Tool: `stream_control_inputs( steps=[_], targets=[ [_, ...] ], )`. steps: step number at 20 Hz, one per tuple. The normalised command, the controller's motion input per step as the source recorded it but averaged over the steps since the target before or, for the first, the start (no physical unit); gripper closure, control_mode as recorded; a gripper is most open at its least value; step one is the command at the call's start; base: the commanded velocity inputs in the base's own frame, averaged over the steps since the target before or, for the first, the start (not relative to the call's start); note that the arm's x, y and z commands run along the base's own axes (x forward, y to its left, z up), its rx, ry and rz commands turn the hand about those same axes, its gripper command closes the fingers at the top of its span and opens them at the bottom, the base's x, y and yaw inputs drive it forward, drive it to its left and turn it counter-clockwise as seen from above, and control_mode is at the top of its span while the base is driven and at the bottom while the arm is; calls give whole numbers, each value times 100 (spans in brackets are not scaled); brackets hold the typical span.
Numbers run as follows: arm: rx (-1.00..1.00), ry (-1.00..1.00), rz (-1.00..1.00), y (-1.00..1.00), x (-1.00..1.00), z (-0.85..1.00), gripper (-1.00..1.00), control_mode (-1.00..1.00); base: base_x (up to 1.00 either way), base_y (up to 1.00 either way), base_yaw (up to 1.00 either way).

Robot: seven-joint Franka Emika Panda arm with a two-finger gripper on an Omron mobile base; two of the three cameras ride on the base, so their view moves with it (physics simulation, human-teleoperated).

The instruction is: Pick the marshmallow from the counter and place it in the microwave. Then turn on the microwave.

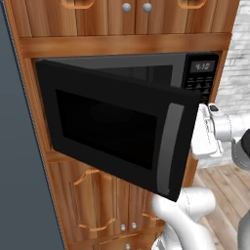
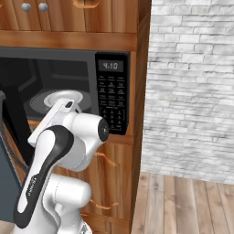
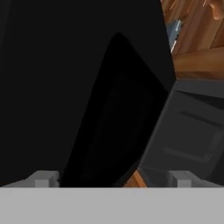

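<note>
Microwave [image 1: 122,122] door [image 1: 117,129] hangs part-open, swung out left of the cavity. Gripper [image 3: 113,177] sits at the door's free edge by the grey handle [image 1: 168,146], fingertips [image 3: 43,178] spread wide, holding nothing. Door lies left of the gripper, keypad [image 2: 112,98] right. Marshmallow can't be made out; glass turntable [image 2: 59,100] partly hidden by the arm.

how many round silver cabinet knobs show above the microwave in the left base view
2: small round silver knobs side by side on the wooden cabinet doors above the black microwave, left one, right one. Others may lie outside the frame.
</note>
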Motion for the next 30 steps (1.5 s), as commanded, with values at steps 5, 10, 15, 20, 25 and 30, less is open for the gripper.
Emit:
stream_control_inputs(
  steps=[5,10,15,20,25,30],
  targets=[
    [0,-1,12,13,-41,0,-100,-100,0,0,0],
    [0,-1,11,17,-45,0,-100,-100,0,0,0],
    [0,-3,6,19,-40,0,-100,-100,0,0,0],
    [0,-4,5,30,-27,0,-100,-100,0,0,0],
    [0,-3,3,39,-16,0,-100,-100,0,0,0],
    [0,-4,4,46,-12,-1,-100,-100,0,0,0]
  ],
)
